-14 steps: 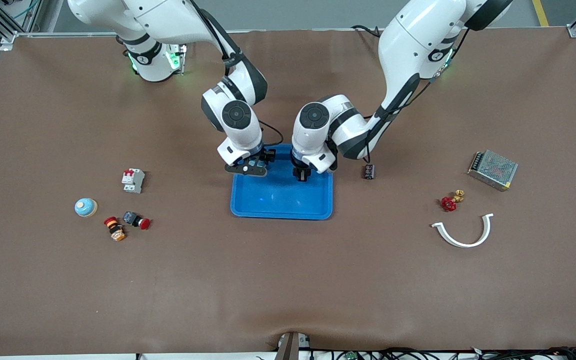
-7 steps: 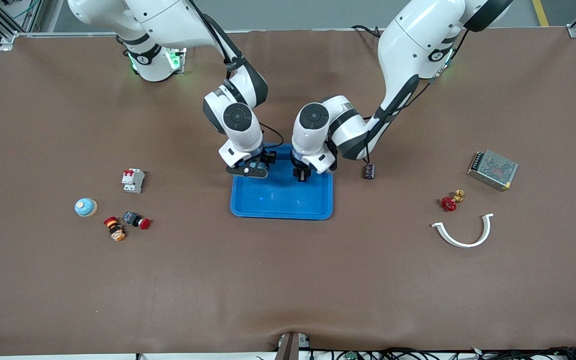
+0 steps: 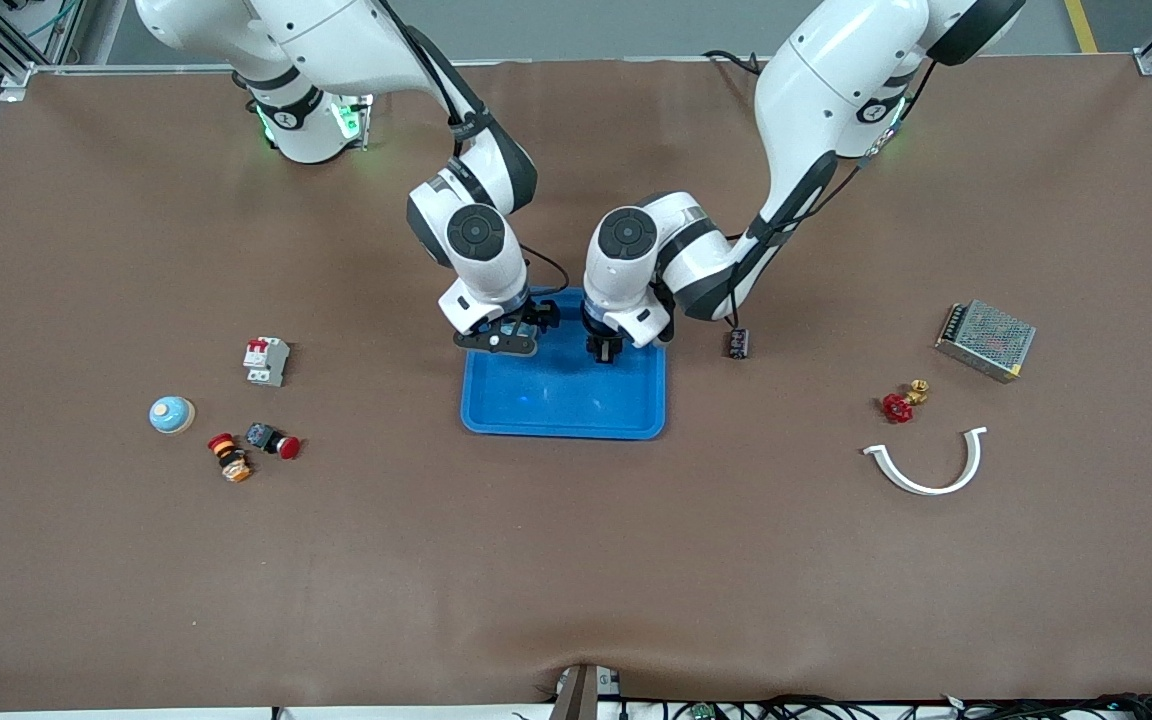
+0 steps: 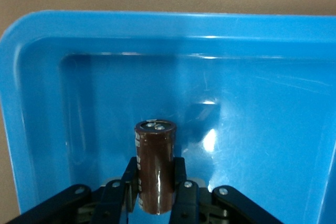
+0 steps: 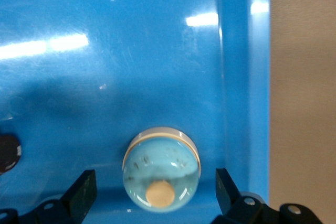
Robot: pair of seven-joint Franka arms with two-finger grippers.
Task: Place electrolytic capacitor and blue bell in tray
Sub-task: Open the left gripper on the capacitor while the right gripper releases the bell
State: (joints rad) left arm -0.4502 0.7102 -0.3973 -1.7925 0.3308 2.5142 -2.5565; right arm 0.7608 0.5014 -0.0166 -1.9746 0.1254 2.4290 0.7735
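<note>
The bright-blue tray point(image 3: 563, 430) lies at the table's middle, and both grippers are down inside it. My left gripper point(image 4: 156, 176) is shut on the electrolytic capacitor point(image 4: 155, 153), a dark brown cylinder with a silvery end. That end points up, away from the tray floor point(image 4: 252, 129). In the front view this gripper point(image 3: 604, 350) is over the tray's part toward the left arm's end. My right gripper point(image 5: 155, 190) stands open around the blue bell point(image 5: 161, 163), a pale blue dome with a tan button. The bell rests on the tray floor close to the tray wall point(image 5: 260, 103), and both fingers are clear of it. This gripper point(image 3: 511, 335) is at the tray's corner toward the right arm's end.
Toward the right arm's end lie another pale blue bell point(image 3: 171, 414), a white breaker point(image 3: 266, 360) and two push buttons point(image 3: 254, 448). A small dark component point(image 3: 736, 343) lies beside the tray. Toward the left arm's end are a metal box point(image 3: 985, 339), a red valve point(image 3: 899, 404) and a white curved piece point(image 3: 926, 465).
My right gripper has opened and let go of the blue bell, which now rests in the tray. My left gripper stays shut on the capacitor and has not moved.
</note>
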